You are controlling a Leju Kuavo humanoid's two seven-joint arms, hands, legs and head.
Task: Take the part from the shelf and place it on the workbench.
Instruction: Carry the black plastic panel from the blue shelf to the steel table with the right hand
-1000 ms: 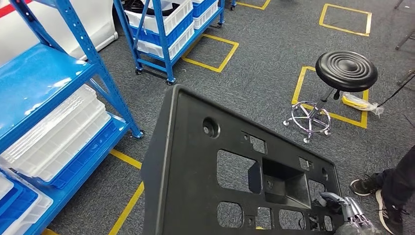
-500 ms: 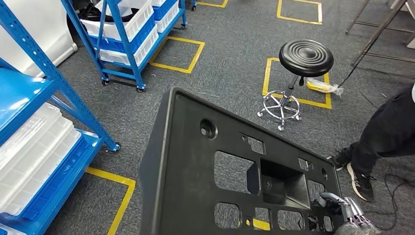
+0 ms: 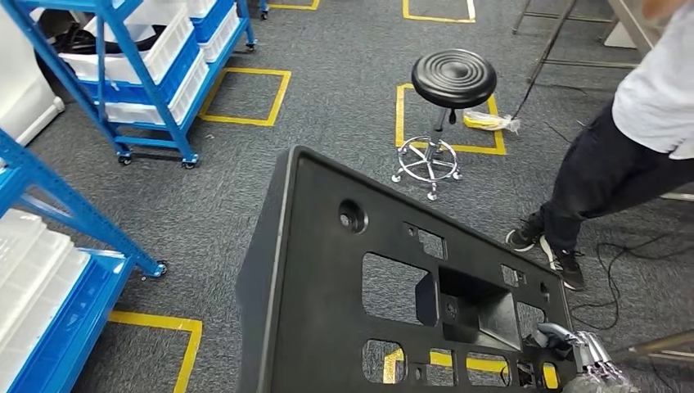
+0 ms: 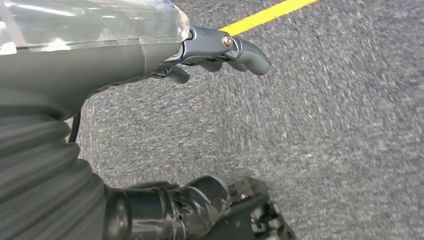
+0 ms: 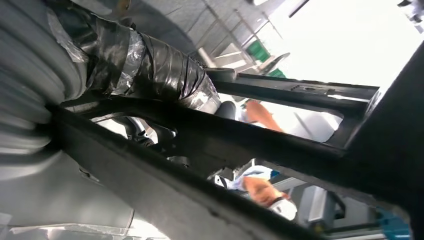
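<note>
The large black part (image 3: 360,278), a flat panel with cut-out windows, is carried tilted above the grey carpet (image 3: 344,106), filling the lower head view. The right hand (image 3: 585,360) grips its near right corner, fingers hooked through an opening. The left hand (image 4: 210,55) seems curled with nothing in it, though the blur leaves this uncertain.
</note>
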